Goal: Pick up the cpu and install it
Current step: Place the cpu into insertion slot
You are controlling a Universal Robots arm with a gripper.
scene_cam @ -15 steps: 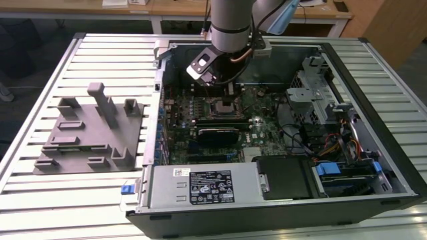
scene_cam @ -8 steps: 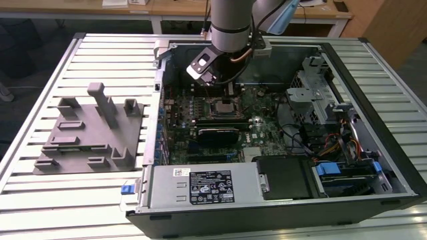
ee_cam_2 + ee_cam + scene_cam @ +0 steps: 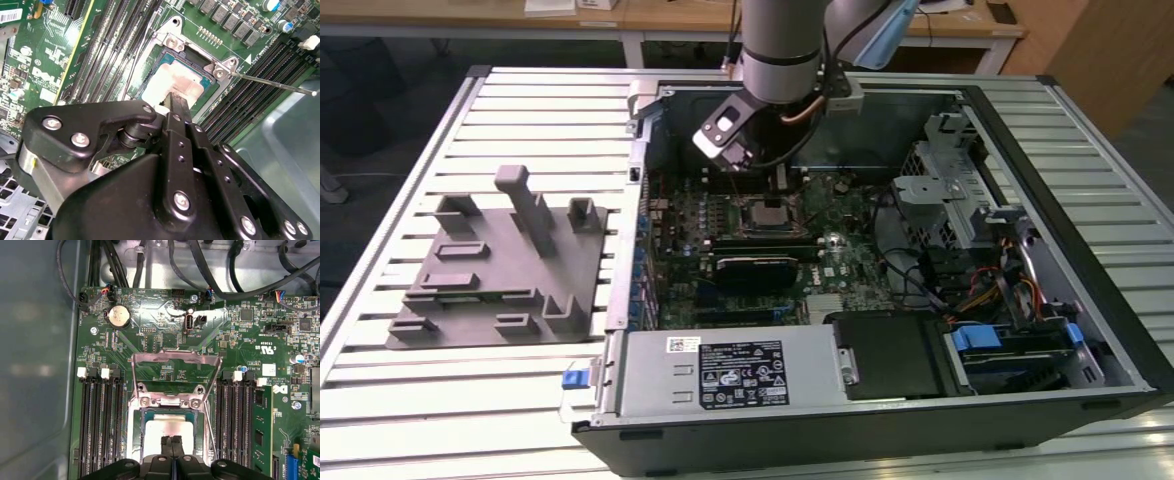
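Two fingers [image 3: 166, 445] of the gripper [image 3: 171, 441] are closed against each other, with no gap and nothing held between them, as both wrist views show. The cpu [image 3: 167, 426] lies flat in the motherboard socket [image 3: 134, 440], silvery top upward. It is straight under the fingertips, so it is below them and not to any side. I cannot tell if the tips touch the metal top or hang just above it. The cpu is almost square, and its edges run parallel with the memory slots [image 3: 100, 430] on both sides. The socket's metal frame [image 3: 175, 359] stands open. In the exterior view the gripper [image 3: 767, 185] reaches down into the open computer case [image 3: 1067, 200] on the bench [image 3: 400, 400].
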